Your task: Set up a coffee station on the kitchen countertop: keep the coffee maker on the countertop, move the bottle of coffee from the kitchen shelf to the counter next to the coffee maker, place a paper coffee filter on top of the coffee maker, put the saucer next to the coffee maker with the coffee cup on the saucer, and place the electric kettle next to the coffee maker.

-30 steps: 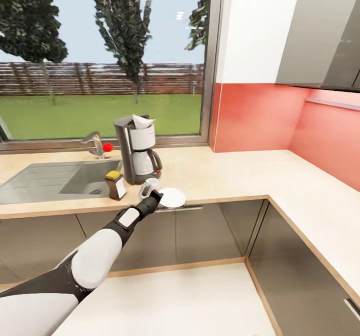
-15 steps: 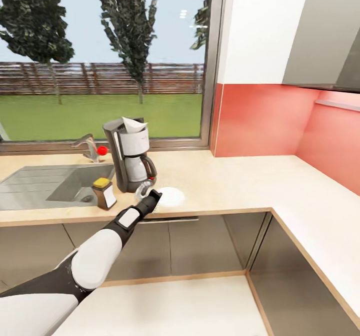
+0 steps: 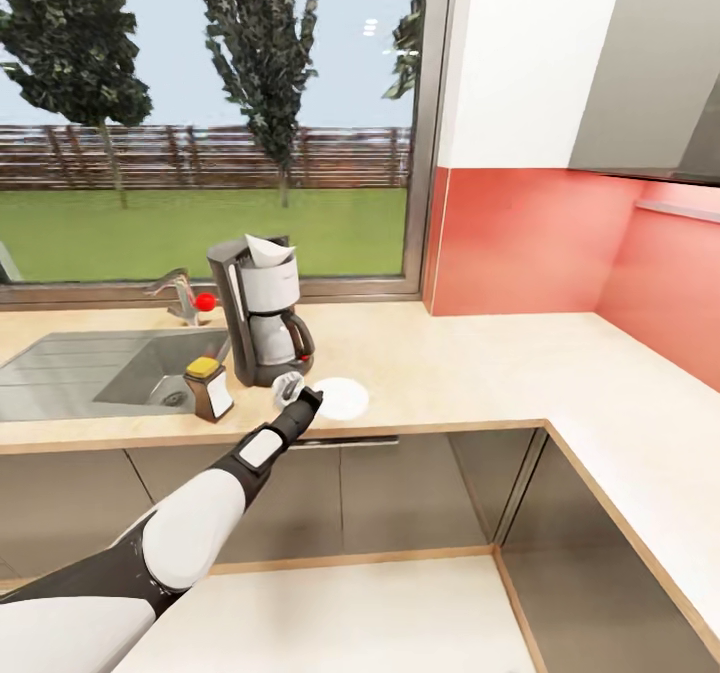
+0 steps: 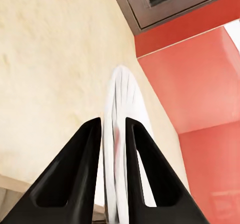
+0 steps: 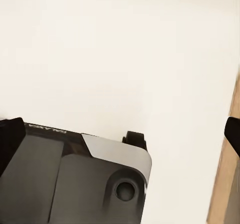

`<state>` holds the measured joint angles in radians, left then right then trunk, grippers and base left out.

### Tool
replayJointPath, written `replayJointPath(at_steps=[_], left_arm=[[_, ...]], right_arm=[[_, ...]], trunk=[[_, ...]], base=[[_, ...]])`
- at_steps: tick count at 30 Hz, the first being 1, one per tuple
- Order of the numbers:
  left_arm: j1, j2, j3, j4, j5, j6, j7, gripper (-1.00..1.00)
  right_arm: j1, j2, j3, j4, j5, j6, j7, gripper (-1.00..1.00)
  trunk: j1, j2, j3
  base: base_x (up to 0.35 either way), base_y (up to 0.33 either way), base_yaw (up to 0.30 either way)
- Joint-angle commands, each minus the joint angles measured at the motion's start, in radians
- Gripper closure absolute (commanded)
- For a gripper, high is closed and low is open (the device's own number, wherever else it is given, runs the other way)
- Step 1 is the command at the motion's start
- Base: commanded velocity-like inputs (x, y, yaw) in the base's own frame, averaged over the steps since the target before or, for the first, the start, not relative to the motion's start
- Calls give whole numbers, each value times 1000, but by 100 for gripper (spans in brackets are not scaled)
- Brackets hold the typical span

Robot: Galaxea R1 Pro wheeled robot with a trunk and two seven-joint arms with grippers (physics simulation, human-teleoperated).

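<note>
Left wrist view: the left gripper [image 4: 114, 134] is clamped narrowly on the saucer [image 4: 123, 114] rim. The saucer is still in the air above the counter [image 3: 470, 363], just beside the coffee maker [image 3: 258, 313], with the cup [image 3: 287, 386] between them. Release does not look due yet; the right gripper is open and empty.

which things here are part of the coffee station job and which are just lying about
Job: coffee maker with paper filter on top; bottle of coffee; coffee cup; saucer gripped by the left gripper.
Lying about: sink; faucet.
</note>
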<state>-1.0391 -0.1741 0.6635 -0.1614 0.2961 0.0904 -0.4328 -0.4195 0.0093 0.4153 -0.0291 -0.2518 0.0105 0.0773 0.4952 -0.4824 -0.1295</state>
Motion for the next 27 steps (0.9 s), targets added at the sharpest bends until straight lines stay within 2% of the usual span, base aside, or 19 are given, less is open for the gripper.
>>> replayJointPath(at_steps=[1, 9, 14, 19, 27], left_arm=[[0, 0, 2, 3, 9, 8, 0, 100], [0, 0, 2, 15, 11, 7, 0, 100], [1, 0, 4, 16, 12, -18, 4, 100], [1, 0, 4, 16, 12, -25, 7, 100], [1, 0, 4, 17, 12, -26, 8, 100]], right_arm=[[-1, 0, 8, 0, -10, 1, 2, -100], [-1, 0, 8, 0, -10, 1, 2, -100], [-1, 0, 8, 0, -10, 1, 2, -100], [-1, 0, 8, 0, -10, 1, 2, -100], [-1, -4, 8, 0, -8, 2, 3, -100]], trunk=[[1, -2, -2], [1, -2, -2], [1, -2, -2], [1, -2, -4], [1, -2, -7]], base=[[214, -144, 0], [224, -154, 0], [62, -23, 0], [225, -1, 48], [25, 0, 43]])
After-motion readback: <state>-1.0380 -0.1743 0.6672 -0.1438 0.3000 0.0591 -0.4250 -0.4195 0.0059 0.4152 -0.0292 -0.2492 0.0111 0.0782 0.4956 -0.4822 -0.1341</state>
